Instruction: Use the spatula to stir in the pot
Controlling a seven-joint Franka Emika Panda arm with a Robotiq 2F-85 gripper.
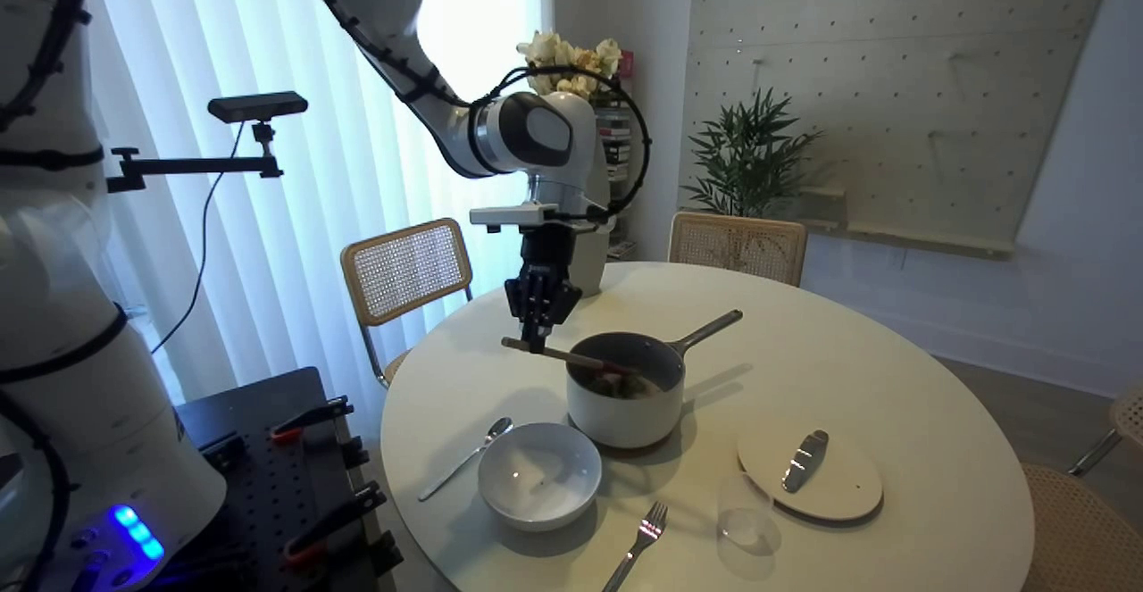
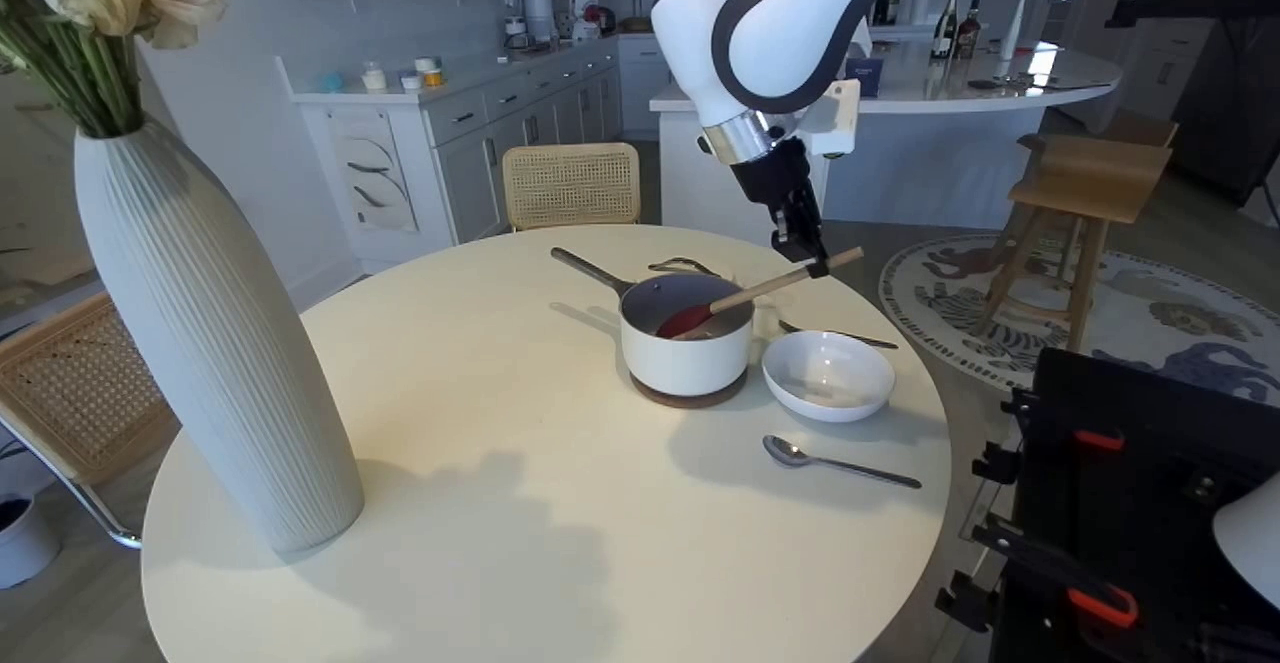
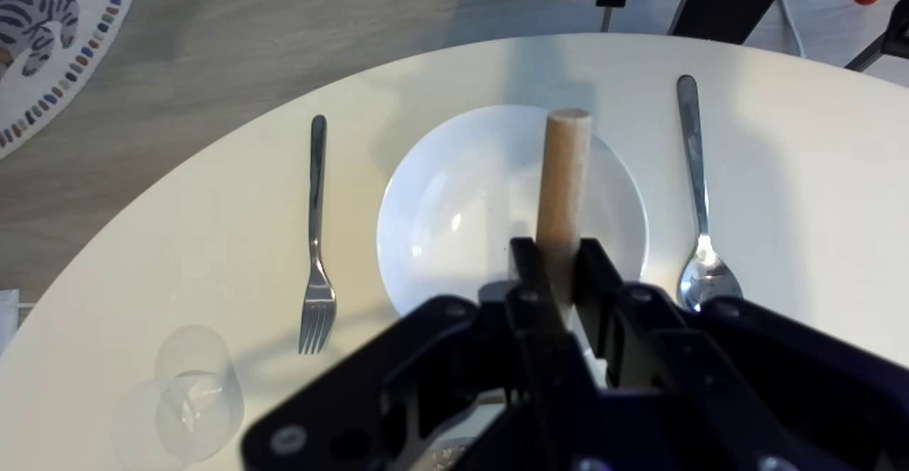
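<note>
The spatula has a pale wooden handle (image 1: 571, 357) and a reddish head (image 2: 685, 320). Its handle end points up in the wrist view (image 3: 566, 165). The pot (image 1: 625, 418) is white outside and dark grey inside, with a long handle; it also stands in an exterior view (image 2: 688, 363). My gripper (image 1: 537, 342) is shut on the wooden handle, beside and above the pot rim, in both exterior views (image 2: 815, 261) and the wrist view (image 3: 554, 258). The spatula slants down into the pot, its head inside near the contents. Whether the head touches them is unclear.
A white bowl (image 1: 539, 476) stands close beside the pot, between a spoon (image 2: 840, 463) and a fork (image 3: 317, 244). A clear glass (image 1: 748, 521) and a plate with a knife (image 1: 839, 480) lie nearby. A tall white vase (image 2: 220, 343) stands on the table. The pot rests on a brown trivet (image 2: 690, 398).
</note>
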